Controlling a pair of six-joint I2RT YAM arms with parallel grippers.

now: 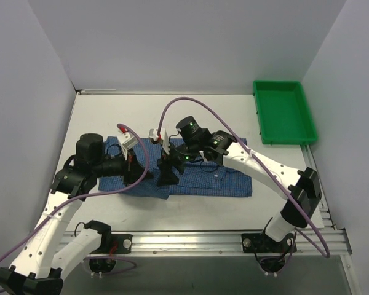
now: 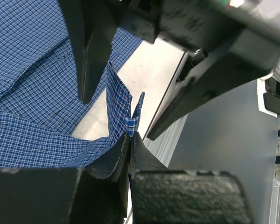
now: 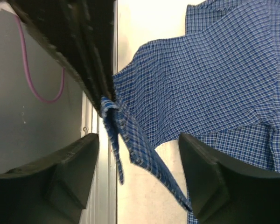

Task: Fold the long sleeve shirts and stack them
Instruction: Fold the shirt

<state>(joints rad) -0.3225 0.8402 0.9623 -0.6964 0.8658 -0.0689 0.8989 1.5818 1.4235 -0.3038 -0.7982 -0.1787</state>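
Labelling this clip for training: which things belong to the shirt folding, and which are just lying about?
Job: blue checked shirt; left gripper, pinching its cloth; right gripper, open around the pinched cloth.
Lying about: green tray.

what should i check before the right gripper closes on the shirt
1. Left gripper shut on shirt edge: ok
2. Right gripper open: ok
3. Lifted edge lies between the right fingers: ok
4. Only one layer in the left pinch: cannot tell
5. Room between the two grippers: cannot tell
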